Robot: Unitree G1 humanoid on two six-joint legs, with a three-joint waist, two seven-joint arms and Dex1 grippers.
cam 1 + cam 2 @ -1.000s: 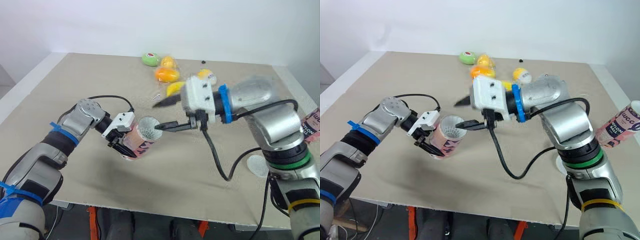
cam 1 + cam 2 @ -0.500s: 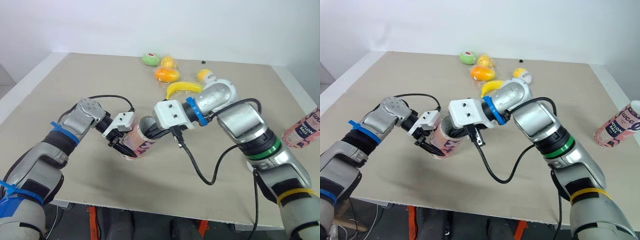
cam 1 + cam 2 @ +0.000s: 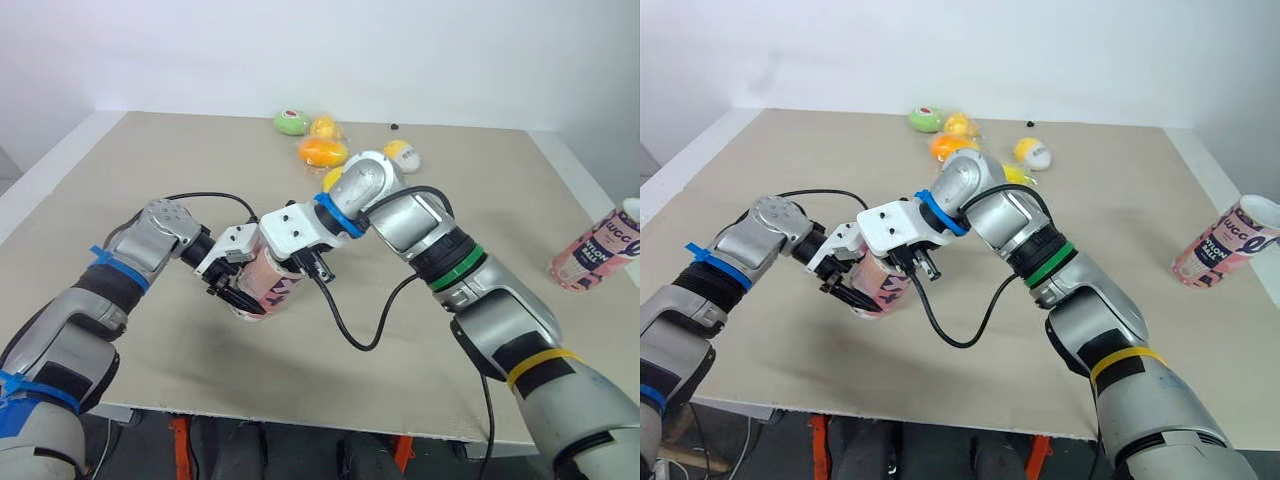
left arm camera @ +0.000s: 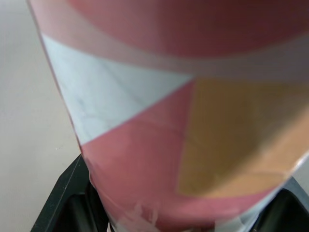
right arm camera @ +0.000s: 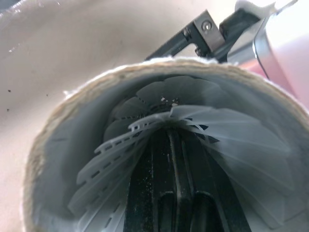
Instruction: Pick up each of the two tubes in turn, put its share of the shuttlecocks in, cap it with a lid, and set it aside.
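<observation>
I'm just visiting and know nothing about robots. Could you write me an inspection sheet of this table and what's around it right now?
Surface: beige table, flat, no spills seen.
Job's things: pink tube held tilted above the table, with a white shuttlecock inside it; second tube standing capped near the right edge.
Clutter: toy fruit grouped at the far side; small black speck beyond it.
Grippers: left gripper clamped on the pink tube; right gripper reaching into its mouth.
Cables: black cable looping from the right wrist; second cable arching by the left wrist.
Surroundings: plain white wall behind the table.
</observation>
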